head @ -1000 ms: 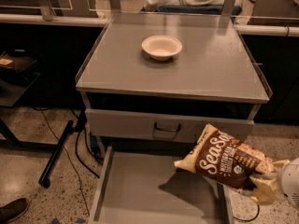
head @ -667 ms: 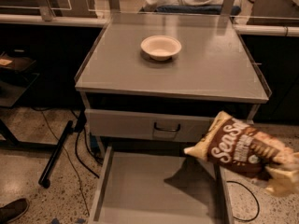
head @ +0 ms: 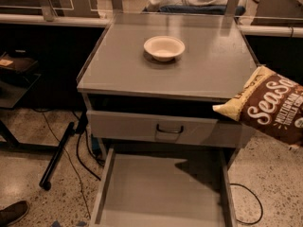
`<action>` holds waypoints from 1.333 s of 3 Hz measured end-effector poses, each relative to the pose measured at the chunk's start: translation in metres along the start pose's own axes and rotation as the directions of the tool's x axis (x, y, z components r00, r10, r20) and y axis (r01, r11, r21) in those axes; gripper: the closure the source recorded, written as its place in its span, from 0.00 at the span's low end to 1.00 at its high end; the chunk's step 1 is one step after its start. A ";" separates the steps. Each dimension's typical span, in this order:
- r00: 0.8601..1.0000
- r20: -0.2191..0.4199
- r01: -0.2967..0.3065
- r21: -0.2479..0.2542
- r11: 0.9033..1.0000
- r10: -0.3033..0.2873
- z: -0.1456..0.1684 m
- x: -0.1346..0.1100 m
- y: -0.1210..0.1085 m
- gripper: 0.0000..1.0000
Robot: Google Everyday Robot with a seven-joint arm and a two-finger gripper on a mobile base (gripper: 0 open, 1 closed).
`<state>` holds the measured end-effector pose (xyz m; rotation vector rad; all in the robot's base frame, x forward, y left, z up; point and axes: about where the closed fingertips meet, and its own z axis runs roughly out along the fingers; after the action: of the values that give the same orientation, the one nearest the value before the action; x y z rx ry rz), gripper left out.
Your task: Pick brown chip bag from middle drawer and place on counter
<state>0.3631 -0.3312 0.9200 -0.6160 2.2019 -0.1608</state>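
The brown chip bag [head: 272, 110] hangs in the air at the right edge of the camera view, tilted, with white "Sea Salt" lettering facing me. Its cream end reaches over the front right corner of the counter [head: 137, 74], at about counter height. The middle drawer [head: 156, 193] is pulled open below; its grey floor holds nothing but the bag's shadow. My gripper is out of view past the right edge, behind the bag.
A cream bowl [head: 164, 47] sits on the counter toward the back. A shut drawer front with a dark handle [head: 169, 129] is above the open drawer. A black pole [head: 59, 152] and cables lie on the floor at left; a shoe [head: 12, 213] shows at the bottom left.
The chip bag has risen from just above the open drawer to counter height and moved right. The gripper, seen earlier at the bag's lower right, has left the view.
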 end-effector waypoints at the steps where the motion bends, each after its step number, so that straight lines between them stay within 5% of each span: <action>1: 1.000 -0.015 -0.005 -0.031 0.999 0.005 0.030 -0.005 0.009 1.00; 3: 0.999 -0.020 0.028 -0.092 0.995 -0.030 0.105 -0.077 0.028 1.00; 4: 0.998 -0.012 0.067 -0.082 0.994 -0.068 0.133 -0.123 0.023 1.00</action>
<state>0.5211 -0.2396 0.9106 -0.7376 2.2121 -0.1116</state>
